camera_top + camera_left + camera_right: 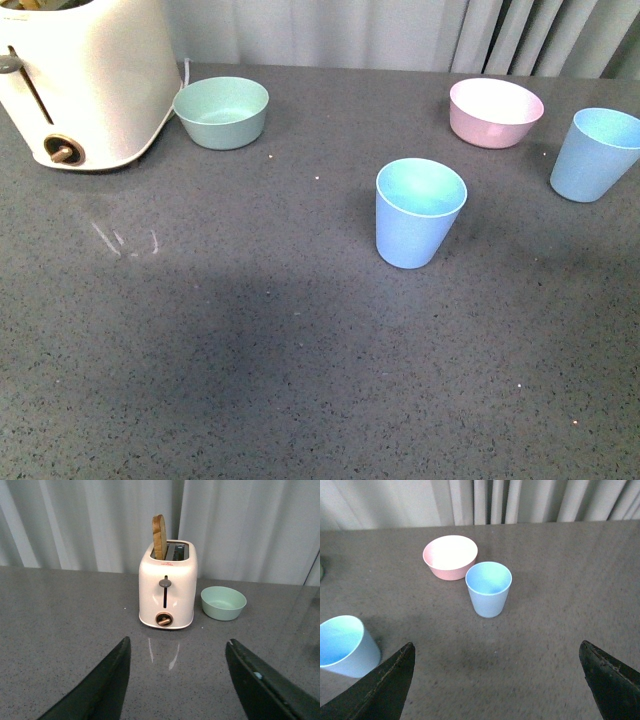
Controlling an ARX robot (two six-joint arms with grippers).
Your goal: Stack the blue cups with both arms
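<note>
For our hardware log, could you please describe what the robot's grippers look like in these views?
Only the finger ends show. The left gripper has smooth, black, tapering fingers, one bearing a small pale spot. The right gripper has black wedge-shaped fingers with scuffed brownish edges.

Edges crop the toaster [85,80] and, seemingly slightly, 1 blue cup [598,155].

Light blue cups [420,215] [596,155], mint bowl [222,112], pink bowl [496,112], cream toaster [85,80], speckled grey table [250,350].
</note>
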